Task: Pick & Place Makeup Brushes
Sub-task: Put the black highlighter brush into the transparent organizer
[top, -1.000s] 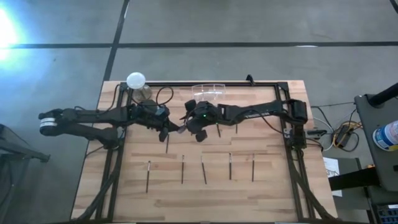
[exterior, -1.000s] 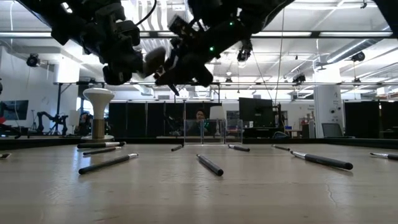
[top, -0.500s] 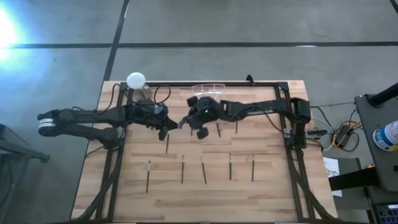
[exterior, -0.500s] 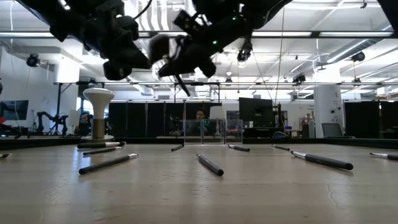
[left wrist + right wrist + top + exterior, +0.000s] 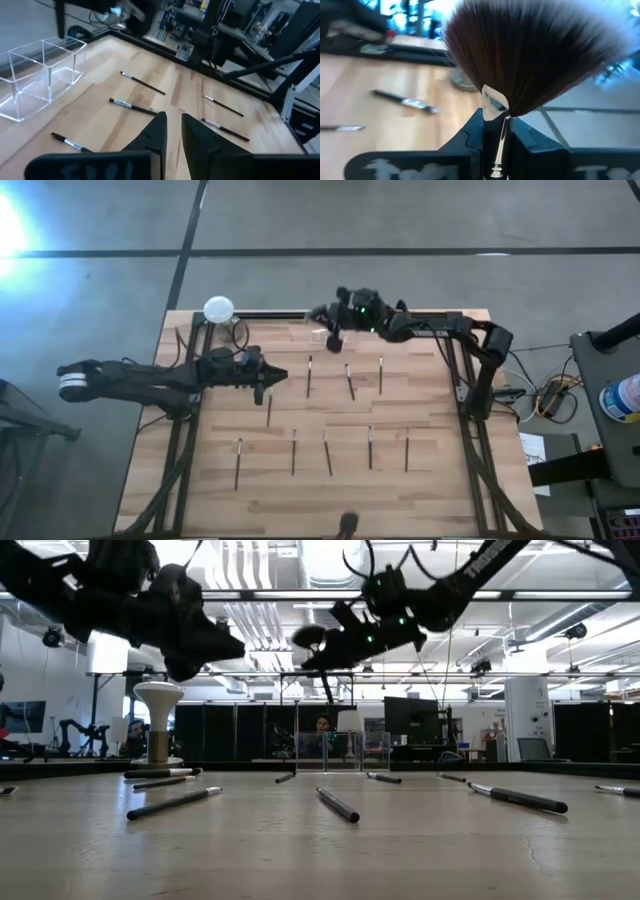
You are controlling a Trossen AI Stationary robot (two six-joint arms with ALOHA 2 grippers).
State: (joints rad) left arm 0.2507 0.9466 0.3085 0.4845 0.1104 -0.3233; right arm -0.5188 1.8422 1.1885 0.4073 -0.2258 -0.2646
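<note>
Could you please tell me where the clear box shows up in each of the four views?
High: clear box at the table's far edge, just below the right gripper.
Low: far off at centre, behind the brushes.
Left wrist: at the picture's left, standing empty on the wood.
Right wrist: not clearly in view; the held fan brush fills the picture.
Shared landmark: the white-ball stand.
</note>
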